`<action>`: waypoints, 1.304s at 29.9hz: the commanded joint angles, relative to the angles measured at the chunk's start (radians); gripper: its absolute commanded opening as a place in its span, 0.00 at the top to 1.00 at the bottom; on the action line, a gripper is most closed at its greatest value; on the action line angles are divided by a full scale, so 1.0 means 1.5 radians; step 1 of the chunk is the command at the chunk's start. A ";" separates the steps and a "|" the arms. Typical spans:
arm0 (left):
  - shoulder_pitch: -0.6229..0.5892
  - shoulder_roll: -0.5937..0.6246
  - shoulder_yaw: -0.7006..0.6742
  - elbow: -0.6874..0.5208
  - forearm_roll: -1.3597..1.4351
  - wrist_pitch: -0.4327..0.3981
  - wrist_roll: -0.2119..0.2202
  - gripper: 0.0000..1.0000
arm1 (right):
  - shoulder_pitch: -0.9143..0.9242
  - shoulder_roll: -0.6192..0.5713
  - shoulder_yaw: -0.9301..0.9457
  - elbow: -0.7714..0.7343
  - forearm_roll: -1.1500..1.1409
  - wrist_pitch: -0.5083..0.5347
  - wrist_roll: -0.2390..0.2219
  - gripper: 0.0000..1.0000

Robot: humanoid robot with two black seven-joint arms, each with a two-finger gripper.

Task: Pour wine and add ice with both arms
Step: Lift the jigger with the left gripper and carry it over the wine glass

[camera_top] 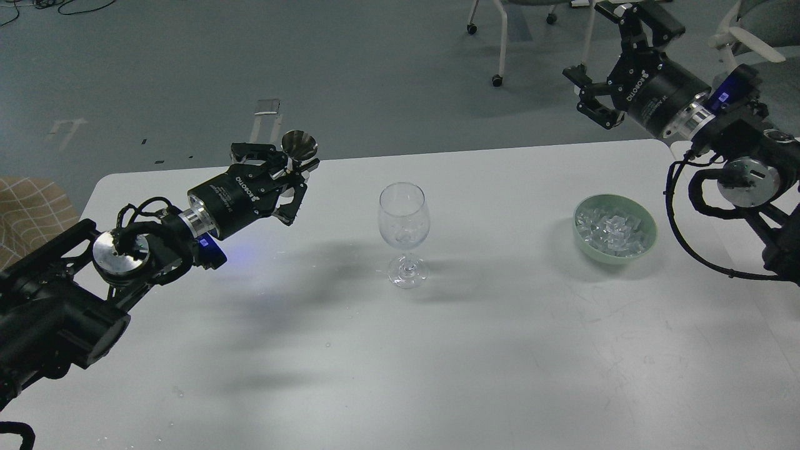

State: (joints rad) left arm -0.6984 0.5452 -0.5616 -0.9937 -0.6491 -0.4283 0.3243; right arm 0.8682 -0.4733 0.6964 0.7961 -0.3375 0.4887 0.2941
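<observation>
The white lettering ROBOTIQ is showing on the black cylindrical body of the left gripper [284, 178], running along its side and reading upside down from this view. The same white word ROBOTIQ is showing on the black cylindrical body of the right gripper [609, 72], running up its side. Further small white print is sitting beside each brand name, too small to read.

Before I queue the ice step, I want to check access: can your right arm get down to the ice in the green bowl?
Probably yes. The right gripper hangs open above the table's far edge, and nothing stands between it and the green bowl. The ice lies uncovered in the bowl, and the wine glass stands well off to the side.
</observation>
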 commanded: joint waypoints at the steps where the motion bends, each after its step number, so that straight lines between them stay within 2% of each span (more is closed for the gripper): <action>1: -0.013 -0.002 0.018 0.000 0.000 0.000 0.001 0.97 | 0.000 0.001 0.000 0.000 0.000 0.000 -0.001 0.00; 19: -0.110 -0.035 0.103 0.003 0.000 0.018 0.005 0.97 | 0.000 0.001 0.000 0.000 0.000 0.000 0.000 0.00; 39: -0.133 -0.035 0.111 -0.003 0.078 0.018 -0.009 0.97 | 0.000 0.000 0.000 0.000 0.000 0.000 0.000 0.00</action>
State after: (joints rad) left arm -0.8948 0.4932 -0.3957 -0.9979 -0.5459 -0.4049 0.3116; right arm 0.8682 -0.4736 0.6965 0.7961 -0.3375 0.4887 0.2946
